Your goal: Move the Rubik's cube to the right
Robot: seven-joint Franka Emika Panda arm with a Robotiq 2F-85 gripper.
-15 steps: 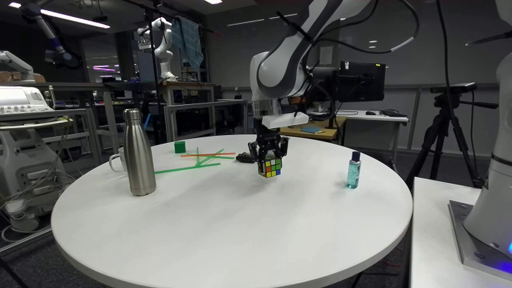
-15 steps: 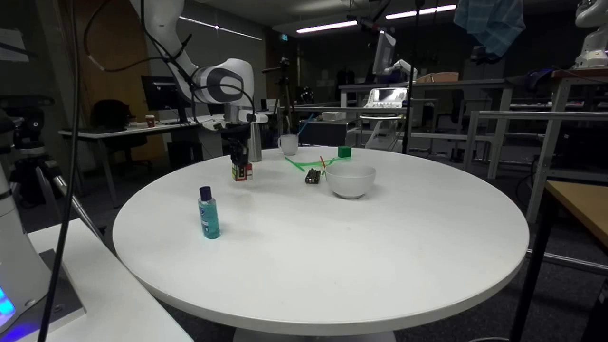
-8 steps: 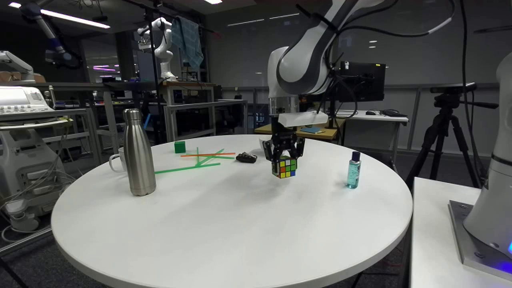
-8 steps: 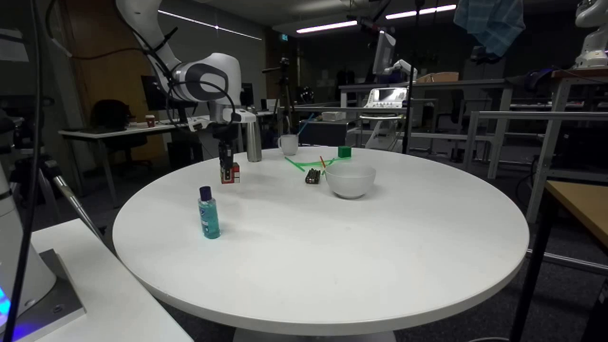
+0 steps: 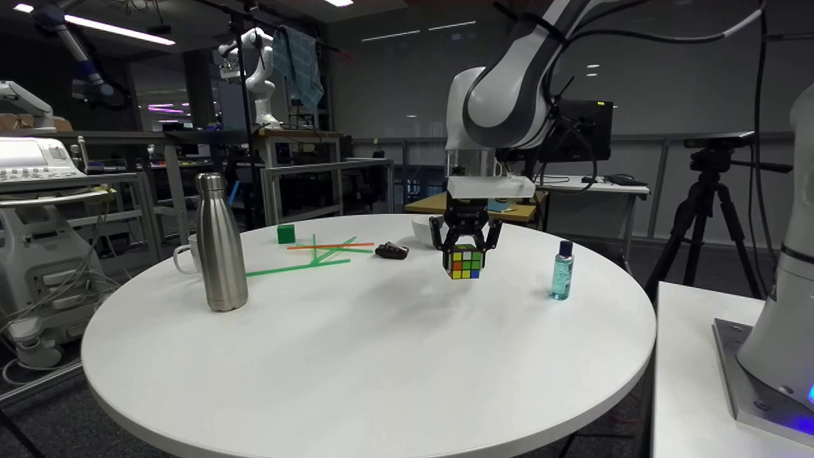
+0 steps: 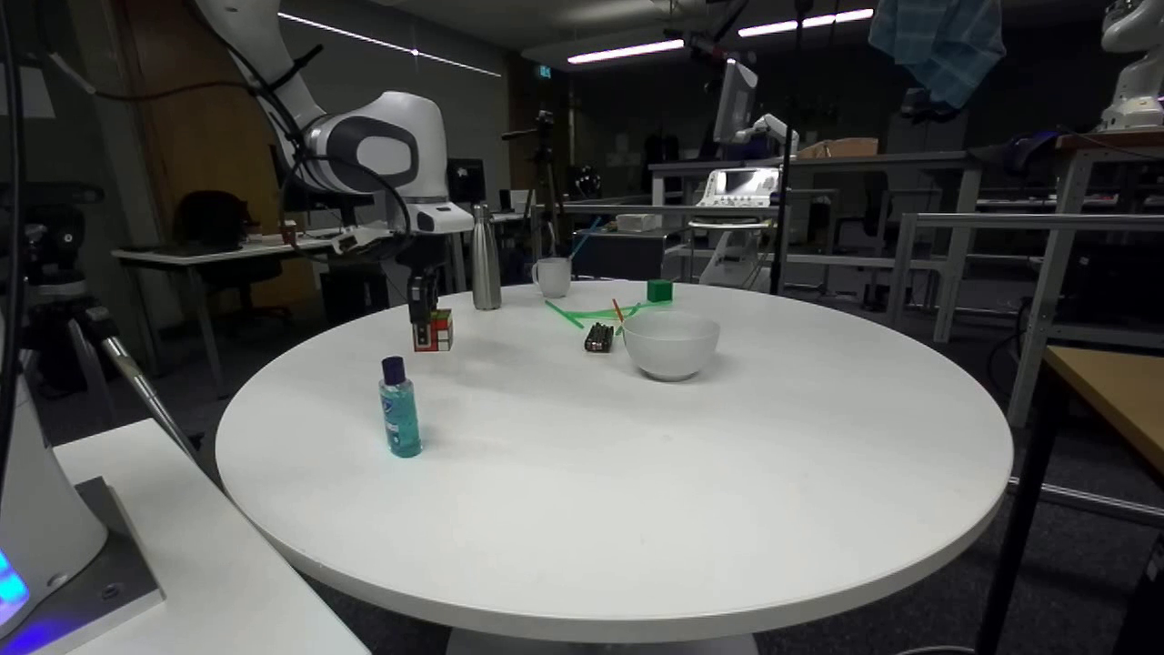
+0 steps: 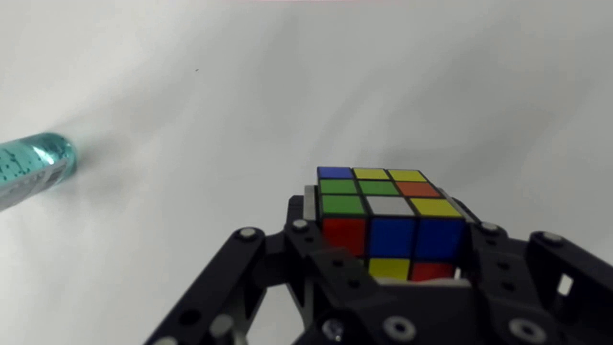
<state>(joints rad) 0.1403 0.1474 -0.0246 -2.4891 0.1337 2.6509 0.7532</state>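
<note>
The Rubik's cube [image 5: 466, 264], with yellow, green, red and blue squares, is held between the two fingers of my gripper [image 5: 465, 256]. It shows in both exterior views, partly behind a finger in an exterior view [image 6: 443, 331]. It hangs a little above the white round table [image 5: 356, 369], with a soft shadow below it. In the wrist view the cube [image 7: 390, 206] sits between the pads, which press on its left and right sides [image 7: 310, 203]. Its lower part there is hidden by the gripper's body.
A teal bottle [image 5: 562, 270] stands on the robot-base side of the cube. It also shows in the wrist view [image 7: 36, 165]. A steel bottle [image 5: 221, 248], a white mug [image 6: 552, 277], a white bowl [image 6: 671, 346], a green block [image 5: 286, 233], sticks and a dark object [image 6: 598, 337] are on the table.
My gripper has carried the cube across above the table, closer to the teal bottle and the robot's base. The cube stays held. The other objects have not moved.
</note>
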